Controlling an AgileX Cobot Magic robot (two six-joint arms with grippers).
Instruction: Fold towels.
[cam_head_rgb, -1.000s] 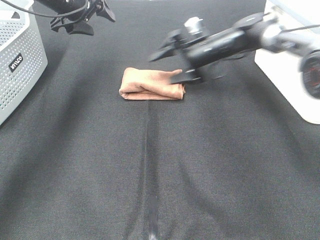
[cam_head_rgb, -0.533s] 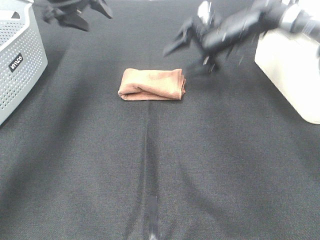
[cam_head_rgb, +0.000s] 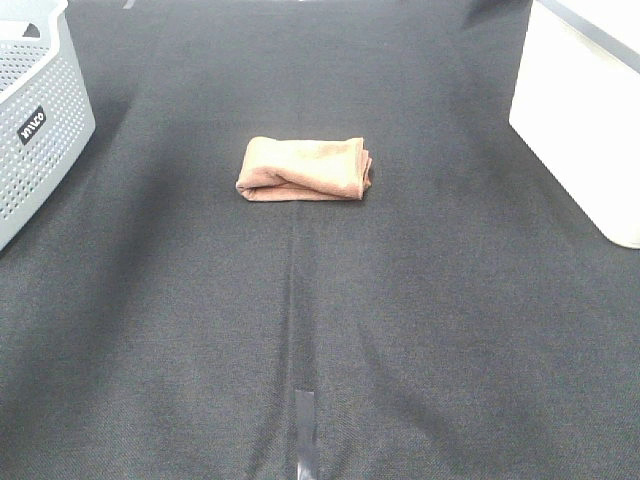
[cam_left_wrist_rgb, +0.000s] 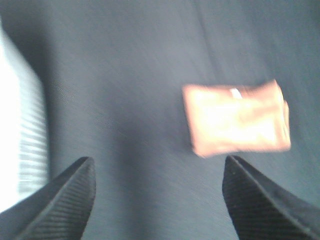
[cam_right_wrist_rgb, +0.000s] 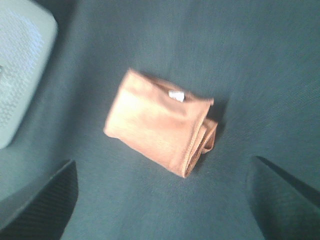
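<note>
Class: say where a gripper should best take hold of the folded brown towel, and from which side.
Probably the layered end of the towel, on the right in the high view. The stacked edges show there, so one pinch from above would likely catch all layers. The opposite end looks a rounded fold, harder to pinch.

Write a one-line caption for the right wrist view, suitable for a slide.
Folded brown towel with its small white tag lying on the dark table cloth, seen between the open right gripper fingers.
</note>
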